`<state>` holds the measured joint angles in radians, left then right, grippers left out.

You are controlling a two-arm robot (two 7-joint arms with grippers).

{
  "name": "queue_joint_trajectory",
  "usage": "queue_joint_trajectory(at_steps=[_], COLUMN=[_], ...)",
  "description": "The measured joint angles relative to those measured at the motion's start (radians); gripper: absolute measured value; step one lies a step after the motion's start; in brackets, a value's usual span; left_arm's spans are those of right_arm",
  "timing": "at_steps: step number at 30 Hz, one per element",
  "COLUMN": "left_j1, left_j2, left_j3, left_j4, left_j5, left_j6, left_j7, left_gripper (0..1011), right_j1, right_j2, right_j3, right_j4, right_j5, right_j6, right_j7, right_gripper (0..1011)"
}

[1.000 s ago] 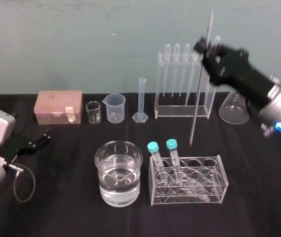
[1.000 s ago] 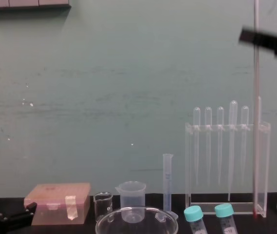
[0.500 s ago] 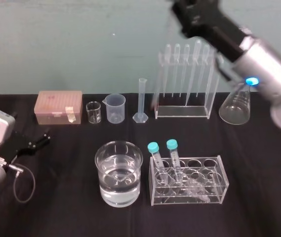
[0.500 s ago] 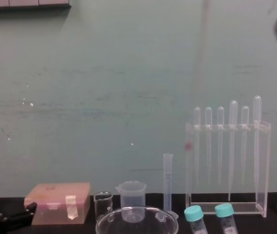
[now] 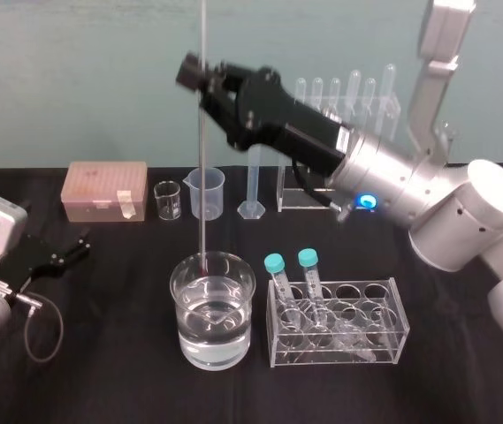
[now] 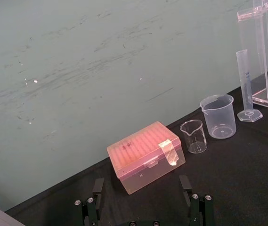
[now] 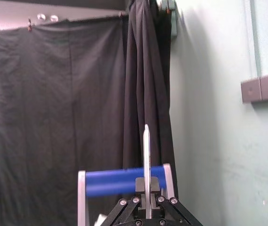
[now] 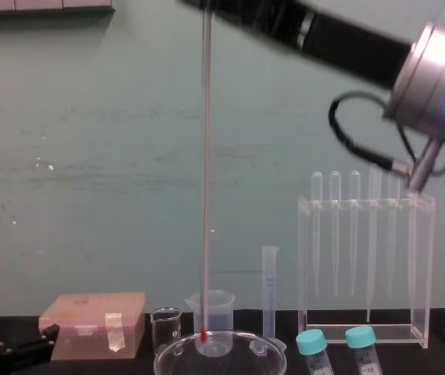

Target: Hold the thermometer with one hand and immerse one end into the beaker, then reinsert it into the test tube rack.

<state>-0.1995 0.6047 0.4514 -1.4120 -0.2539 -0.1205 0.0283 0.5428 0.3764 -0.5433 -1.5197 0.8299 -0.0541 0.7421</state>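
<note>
Head view: thermometer (image 5: 202,177) position has changed. One second ago I held it just beside the test tube rack (image 5: 285,190), lower end clear of the holes. It now hangs upright over the beaker (image 5: 185,340), well apart from the rack. My right gripper (image 5: 205,84) is pinched on the upper part of the rod, with the arm reaching across toward my left side. The red tip sits at the level of the beaker's rim, toward its far side. My left gripper (image 5: 65,252) lies parked on the black cloth at my left.

Left wrist view: the parked gripper's fingers (image 6: 96,188) are spread, with nothing between them.

Right wrist view: the top end of the rod stands straight up between my closed jaws, so the grip is centred and the rod is not tilted.

Chest view: the rod runs vertically down to the beaker's rim, with the red tip at or just inside it. Contact with the water probably has not been made, but the waterline lies below this view's edge and I cannot confirm it.

Consequence for the task: extraction and transfer are complete. Immersion is the step in hand and calls for a straight descent. Reinsertion into the rack is not yet done.
</note>
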Motion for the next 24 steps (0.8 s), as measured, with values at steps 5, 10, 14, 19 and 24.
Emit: queue_joint_trajectory(at_steps=[5,10,14,19,24], left_j1=[0.000,0.000,0.000,0.000,0.000], left_j2=[0.000,0.000,0.000,0.000,0.000], left_j3=[0.000,0.000,0.000,0.000,0.000], left_j4=[0.000,0.000,0.000,0.000,0.000], left_j5=[0.000,0.000,0.000,0.000,0.000], left_j6=[0.000,0.000,0.000,0.000,0.000], left_j7=[0.000,0.000,0.000,0.000,0.000], left_gripper=[1008,1008,1008,1008,1008], right_j1=[-0.008,-0.021,-0.030,-0.038,-0.040], right_j2=[0.011,0.017,0.016,0.011,0.005], right_j3=[-0.032,-0.053,-0.062,-0.069,-0.071], right_j4=[0.041,0.074,0.096,0.122,0.143], right_j5=[-0.012,-0.024,-0.031,-0.045,-0.057], right_j6=[-0.011,-0.023,-0.031,-0.052,-0.068], right_j7=[0.023,0.037,0.042,0.050,0.059], right_gripper=[51,51,51,51,51])
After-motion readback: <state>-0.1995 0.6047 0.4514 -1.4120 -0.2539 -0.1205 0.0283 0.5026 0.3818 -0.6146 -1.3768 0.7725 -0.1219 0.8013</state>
